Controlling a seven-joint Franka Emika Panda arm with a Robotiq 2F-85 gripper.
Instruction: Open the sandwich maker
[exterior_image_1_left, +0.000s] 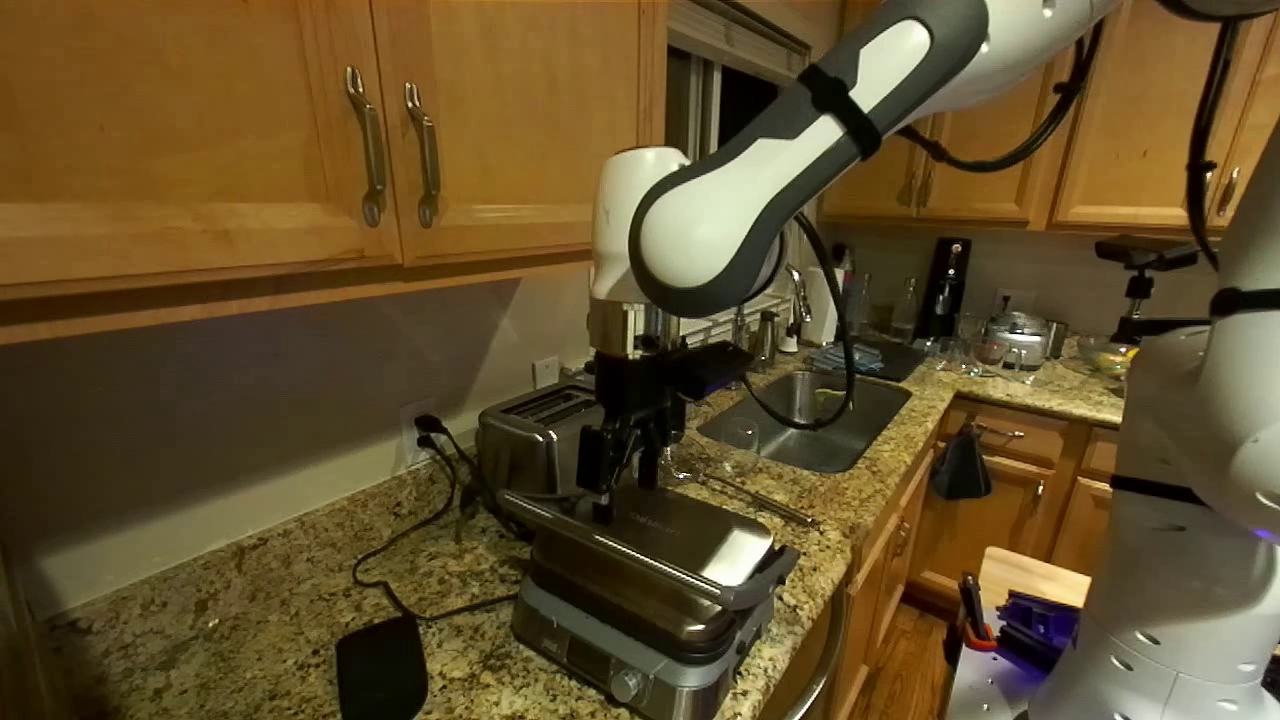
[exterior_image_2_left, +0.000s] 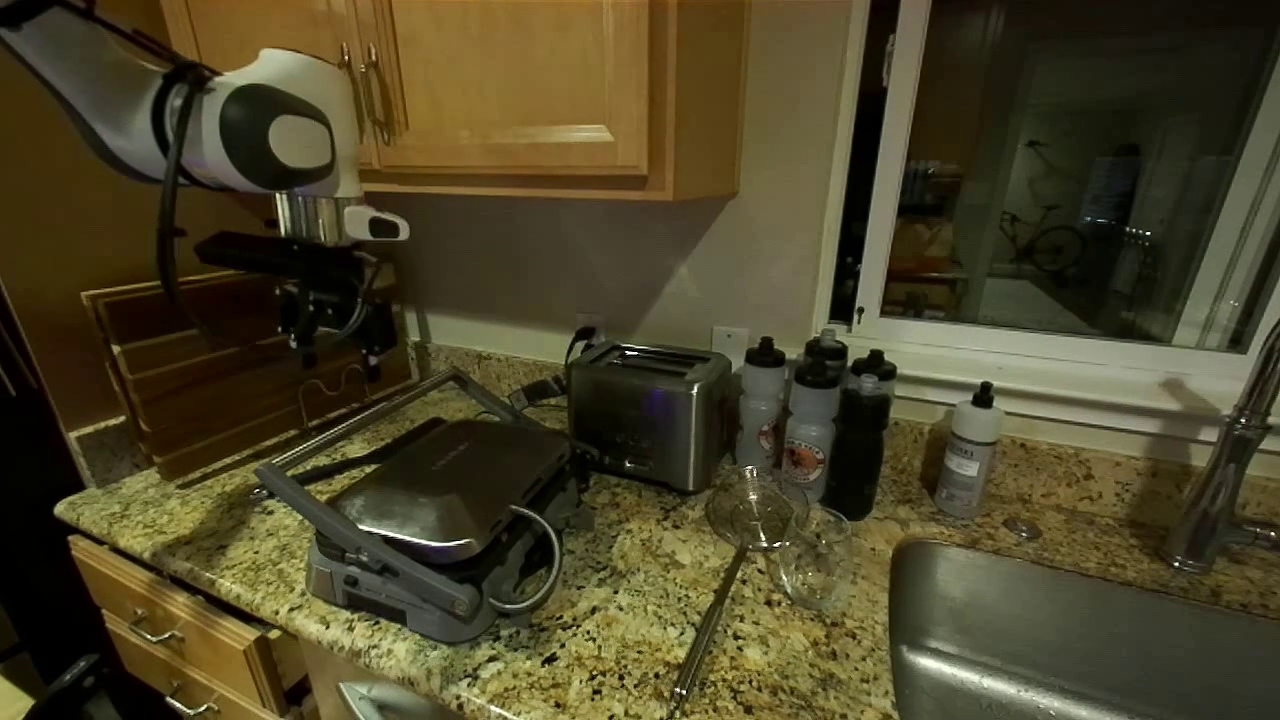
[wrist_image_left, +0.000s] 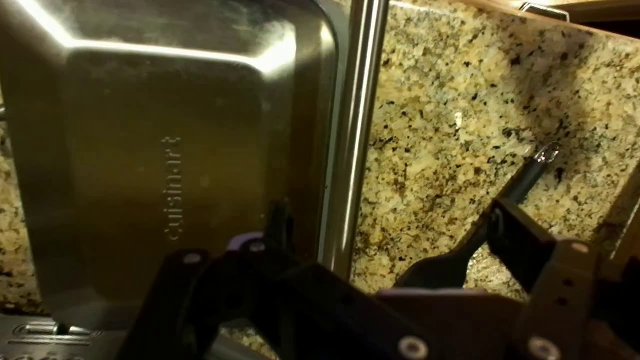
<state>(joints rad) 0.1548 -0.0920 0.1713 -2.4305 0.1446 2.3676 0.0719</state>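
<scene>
The sandwich maker is a wide steel and grey press on the counter, seen in both exterior views (exterior_image_1_left: 700, 530) (exterior_image_2_left: 460, 480), with its lid closed. Its front bar handle (exterior_image_1_left: 660, 567) also shows in an exterior view (exterior_image_2_left: 365, 415). In the wrist view the lid (wrist_image_left: 125, 150) fills the left and the bar (wrist_image_left: 352, 150) runs beside it. My gripper (exterior_image_1_left: 622, 490) is open and empty, pointing down above the handle; it also shows in an exterior view (exterior_image_2_left: 340, 362). In the wrist view its fingers (wrist_image_left: 387, 215) stand apart, one over the lid, one beyond the bar. Contact is not visible.
A silver toaster (exterior_image_1_left: 525, 450) (exterior_image_2_left: 650, 420) stands behind the sandwich maker. A black utensil (wrist_image_left: 442, 267) lies in front of it. Bottles (exterior_image_2_left: 810, 450), a glass (exterior_image_2_left: 815, 570) and the sink (exterior_image_2_left: 1080, 620) are farther along. Upper cabinets (exterior_image_1_left: 200, 140) overhang the counter. Wooden boards (exterior_image_2_left: 250, 390) lean at the end.
</scene>
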